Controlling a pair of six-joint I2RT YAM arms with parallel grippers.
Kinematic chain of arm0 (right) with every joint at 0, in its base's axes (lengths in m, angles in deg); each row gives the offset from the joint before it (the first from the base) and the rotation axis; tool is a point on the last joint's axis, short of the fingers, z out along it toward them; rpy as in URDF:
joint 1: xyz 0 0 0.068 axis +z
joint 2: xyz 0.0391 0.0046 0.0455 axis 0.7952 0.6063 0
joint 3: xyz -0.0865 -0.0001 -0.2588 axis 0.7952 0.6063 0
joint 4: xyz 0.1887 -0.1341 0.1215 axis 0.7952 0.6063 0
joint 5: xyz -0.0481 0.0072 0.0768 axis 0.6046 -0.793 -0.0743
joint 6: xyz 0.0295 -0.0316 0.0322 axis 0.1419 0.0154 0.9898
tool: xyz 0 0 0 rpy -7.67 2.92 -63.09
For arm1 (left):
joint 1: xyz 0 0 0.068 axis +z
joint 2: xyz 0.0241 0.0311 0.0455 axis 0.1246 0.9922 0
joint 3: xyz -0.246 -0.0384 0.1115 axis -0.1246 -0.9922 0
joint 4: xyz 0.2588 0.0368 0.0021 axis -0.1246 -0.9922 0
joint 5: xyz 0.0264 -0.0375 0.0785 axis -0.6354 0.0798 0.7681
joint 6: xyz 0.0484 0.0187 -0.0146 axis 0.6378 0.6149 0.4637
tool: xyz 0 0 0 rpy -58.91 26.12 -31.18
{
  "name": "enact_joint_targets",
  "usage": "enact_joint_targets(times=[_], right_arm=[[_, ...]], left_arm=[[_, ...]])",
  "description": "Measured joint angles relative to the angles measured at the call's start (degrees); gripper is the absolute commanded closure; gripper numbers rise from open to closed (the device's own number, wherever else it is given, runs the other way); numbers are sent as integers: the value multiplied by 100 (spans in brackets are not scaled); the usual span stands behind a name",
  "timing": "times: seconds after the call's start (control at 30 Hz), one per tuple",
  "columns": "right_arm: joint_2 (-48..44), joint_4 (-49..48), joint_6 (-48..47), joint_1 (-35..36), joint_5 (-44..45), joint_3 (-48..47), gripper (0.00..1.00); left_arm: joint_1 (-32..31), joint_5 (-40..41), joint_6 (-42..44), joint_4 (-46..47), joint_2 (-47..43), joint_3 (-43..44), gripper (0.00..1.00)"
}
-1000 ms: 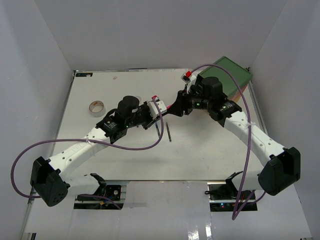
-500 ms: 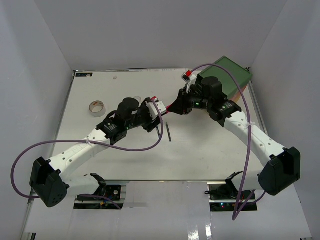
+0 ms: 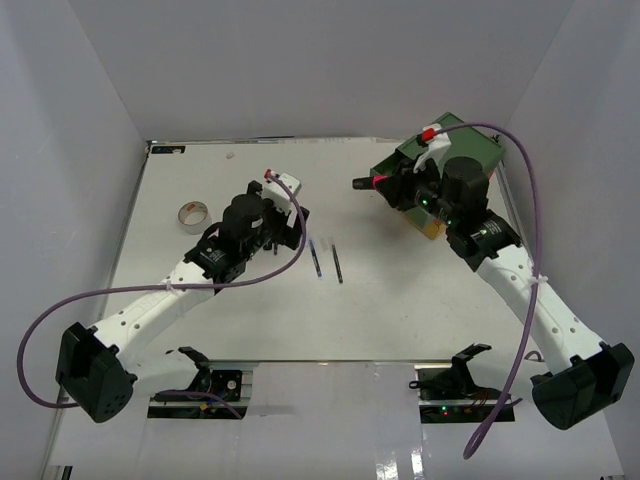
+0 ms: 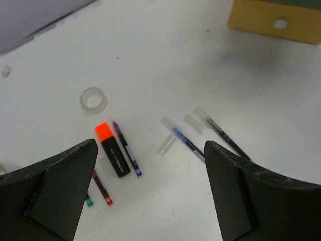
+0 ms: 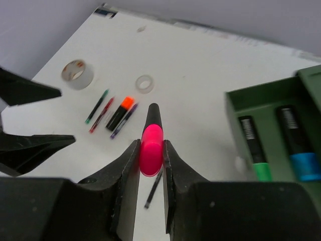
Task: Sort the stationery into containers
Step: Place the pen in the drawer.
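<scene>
One pink-capped marker, light, stiff and likely slippery, is pinched at its cap by the nearly closed right gripper, beside the green drawer at two o'clock. Left gripper gapes wide, empty, over loose pens.

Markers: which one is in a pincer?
The pink-capped marker, in the right pincer; the orange-capped one lies on the table, green-capped and blue-capped in the drawer.
</scene>
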Motion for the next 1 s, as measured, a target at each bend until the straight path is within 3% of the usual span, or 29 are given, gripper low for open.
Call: enact_joint_targets(times=[0.3,0.73,0.87,0.9,1.0], right_arm=[[-387,-328,63,-1056,964,367,92],[299,-883,566,-1742,341,551,91],[501,-990,658,-1749,127,645,72],[551,-990,675,-1753,92,651,61],[595,-1019,739,-1777,55,737,45]], left_arm=[[1709,57,-1648,-656,503,9,2],[1845,-116,-2138,-815,577,9,2],[1860,-129,-2142,-817,616,9,2],[1864,-129,-2144,-820,638,9,2],[1867,-129,-2144,-850,669,9,2]])
